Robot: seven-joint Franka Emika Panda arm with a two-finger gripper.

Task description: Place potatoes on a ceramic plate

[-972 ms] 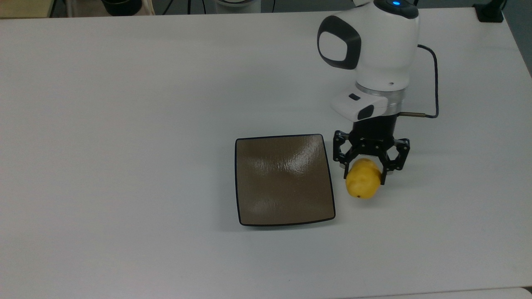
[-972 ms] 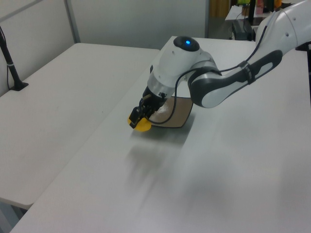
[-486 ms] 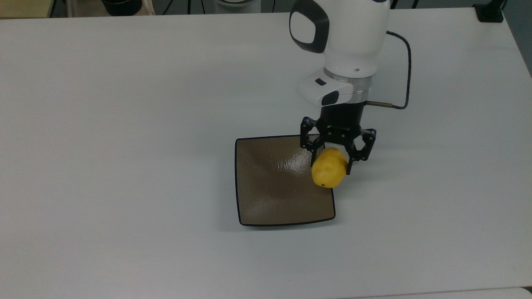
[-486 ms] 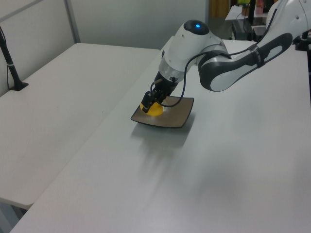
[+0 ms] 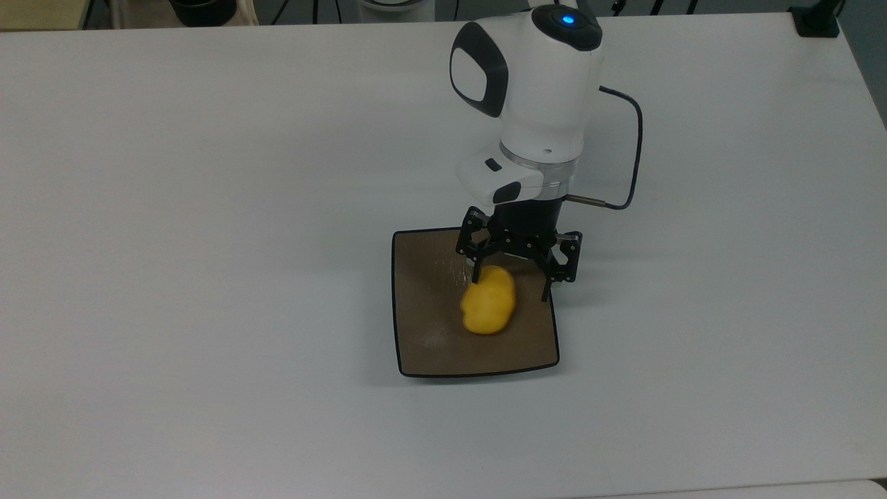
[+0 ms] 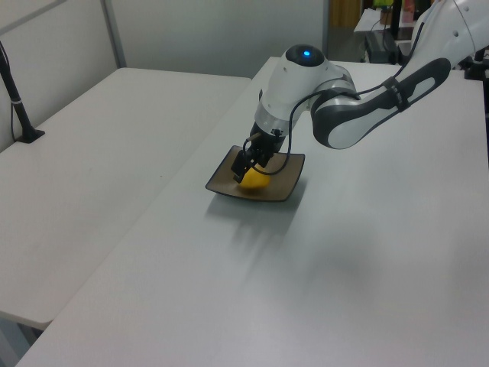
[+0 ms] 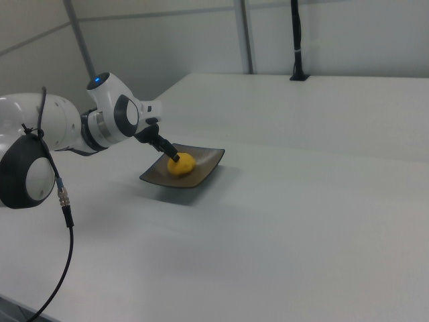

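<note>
While the arm hung over the plate's far edge in the top view, the gripper (image 5: 511, 283) stood wide, its fingers spread apart with nothing between them. The potato (image 5: 489, 300) lay just below the fingertips in the top view, inside the plate (image 5: 429, 346) and somewhat toward the top view's right of the plate's middle. Its outline was smeared there, so it may have been in motion or just settling; I could not tell which.

A second before, the potato had been pinched in the gripper beside the plate, off its edge on the top view's right. Half a second before, it was carried over that edge, held in the grip. Now the fingers had parted and the potato was out of them and down on the plate. In the left view the gripper (image 6: 253, 158) sat close above the potato (image 6: 254, 180), and the right view showed the potato (image 7: 181, 164) within the plate (image 7: 204, 172), with one finger near or against its top.

Judged from this, the placing looked done, provided the potato stayed put. It is lumpy and rounded, so a roll toward the rim was the risk; the shallow dish should check it. Lifting straight up would keep the fingers from nudging it.
</note>
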